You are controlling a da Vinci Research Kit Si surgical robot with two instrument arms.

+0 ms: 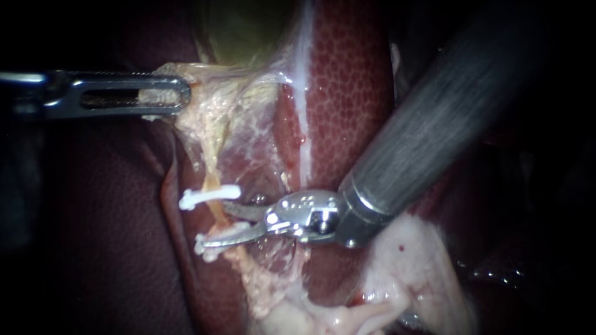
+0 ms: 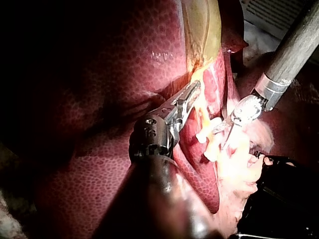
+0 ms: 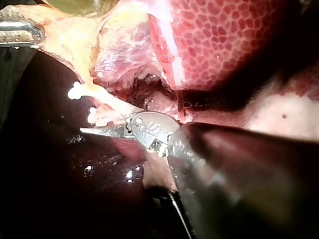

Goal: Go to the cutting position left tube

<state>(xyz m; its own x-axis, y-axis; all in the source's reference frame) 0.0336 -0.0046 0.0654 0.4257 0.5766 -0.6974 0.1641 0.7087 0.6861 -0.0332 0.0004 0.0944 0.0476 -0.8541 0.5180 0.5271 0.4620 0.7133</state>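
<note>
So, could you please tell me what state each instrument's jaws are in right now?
Left instrument: shut on pale tissue.
Right instrument: open, gripping nothing, at the clipped tube.

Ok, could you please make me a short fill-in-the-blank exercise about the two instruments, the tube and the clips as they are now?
1. The thin orange tube carries ____ clips: an upper white clip and a lower white clip.
2. The right instrument, silver with curved blades, has its jaws ____, around the tube between the clips.
3. The left instrument, with slotted metal jaws, is ____ on pale yellowish tissue.
Missing words: two; open; shut.
</note>
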